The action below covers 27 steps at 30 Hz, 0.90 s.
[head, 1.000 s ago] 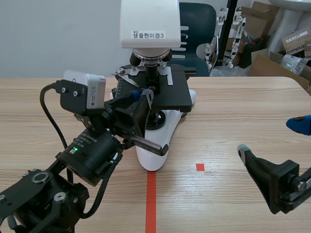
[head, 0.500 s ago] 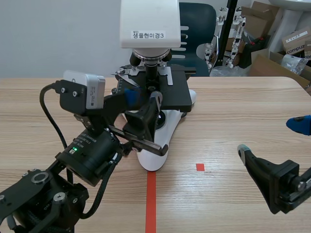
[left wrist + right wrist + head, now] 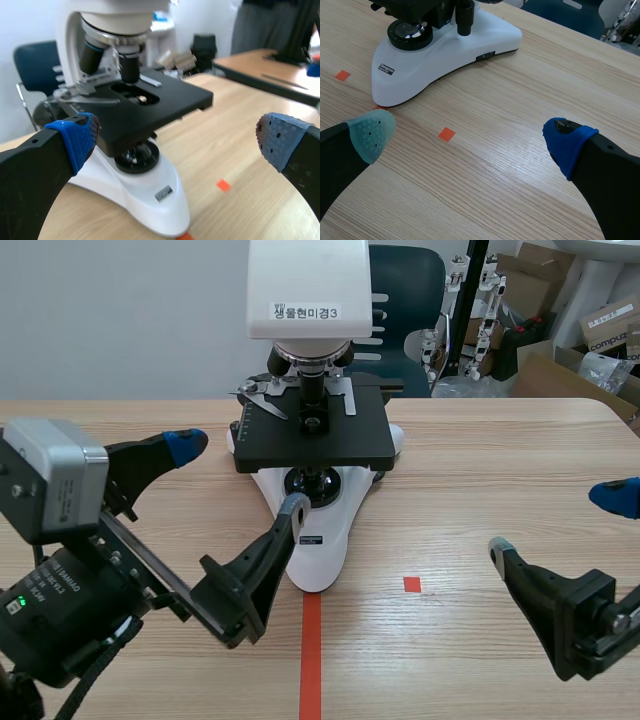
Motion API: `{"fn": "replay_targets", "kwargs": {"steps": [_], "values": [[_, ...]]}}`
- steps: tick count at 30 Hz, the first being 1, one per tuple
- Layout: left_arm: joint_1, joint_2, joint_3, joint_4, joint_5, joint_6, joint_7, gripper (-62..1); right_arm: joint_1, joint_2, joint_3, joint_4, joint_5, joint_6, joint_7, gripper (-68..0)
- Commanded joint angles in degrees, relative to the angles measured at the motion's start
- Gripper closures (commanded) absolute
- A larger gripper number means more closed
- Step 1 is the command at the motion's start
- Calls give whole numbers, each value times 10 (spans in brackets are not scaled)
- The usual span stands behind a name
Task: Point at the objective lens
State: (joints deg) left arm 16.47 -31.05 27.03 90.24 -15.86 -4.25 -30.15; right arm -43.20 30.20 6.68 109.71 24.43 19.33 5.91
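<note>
Item: left claw (image 3: 240, 476). We record it low at the near left, drawn back from the microscope (image 3: 310, 300); a second ago it stood close against the stage (image 3: 330, 448). Its fingers gape wide and hold nothing.

Item: objective lens (image 3: 312, 390). Far centre, under the white head and above the stage, with nothing near it.

Item: right claw (image 3: 555, 520). Near right, wide, unmoved.

We judge the pointing done and the left arm retiring.
</note>
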Motion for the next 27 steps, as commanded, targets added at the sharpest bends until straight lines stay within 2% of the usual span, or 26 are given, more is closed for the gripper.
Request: {"fn": "replay_targets", "kwargs": {"steps": [1, 5, 10, 12, 17, 24, 27], "values": [[8, -20, -5, 34, -14, 1, 3, -623, 3, 7, 4, 8, 2, 0, 4, -679], [49, -76, -37, 95, -36, 2, 52, -623, 3, 7, 4, 8, 2, 0, 4, -679], [135, -134, -102, 163, -46, 48, 60, -623, 3, 7, 4, 8, 2, 0, 5, -679], [172, -147, -131, 185, -46, 50, 61, -623, 3, 7, 4, 8, 2, 0, 5, -679], [254, -155, -178, 236, -45, 50, 80, -623, 3, 7, 4, 8, 2, 0, 5, -679], [320, -155, -197, 302, -25, 50, 165, -623, 3, 7, 4, 8, 2, 0, 5, -679], [337, -155, -201, 326, -26, 50, 172, -623, 3, 7, 4, 8, 2, 0, 5, -679]]}}
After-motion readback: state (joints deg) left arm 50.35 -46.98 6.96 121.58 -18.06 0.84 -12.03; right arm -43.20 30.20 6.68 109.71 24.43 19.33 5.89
